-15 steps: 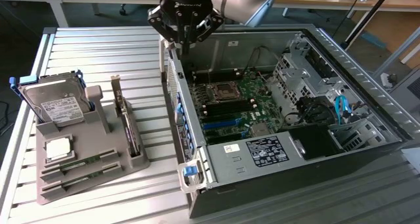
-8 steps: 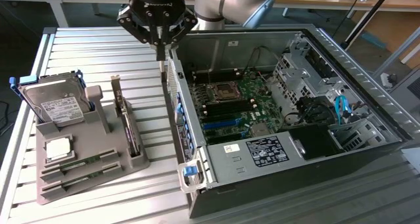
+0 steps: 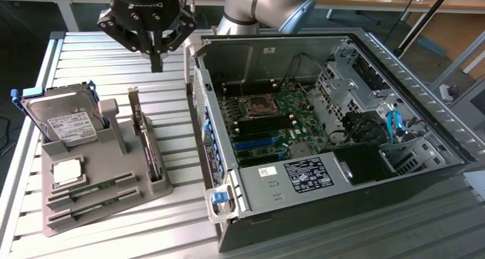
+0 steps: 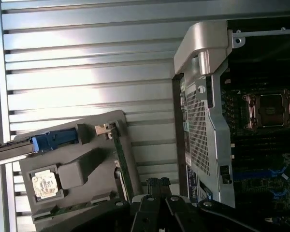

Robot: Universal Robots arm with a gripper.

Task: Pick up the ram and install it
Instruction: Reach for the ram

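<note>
The gripper [image 3: 157, 63], fingers pinched together on nothing, hovers at the exterior view's upper left; the ram [image 3: 92, 189] lies slotted in the tray [image 3: 83, 219], well apart at lower left, long axis nearly crosswise.

Slatted metal table [image 3: 83, 54], grey parts holder [image 3: 110, 128], computer case [image 3: 265, 49] (open)

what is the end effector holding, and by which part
Nothing. The end effector hangs empty, fingers shut; both ram sticks sit in the grey holder.
</note>
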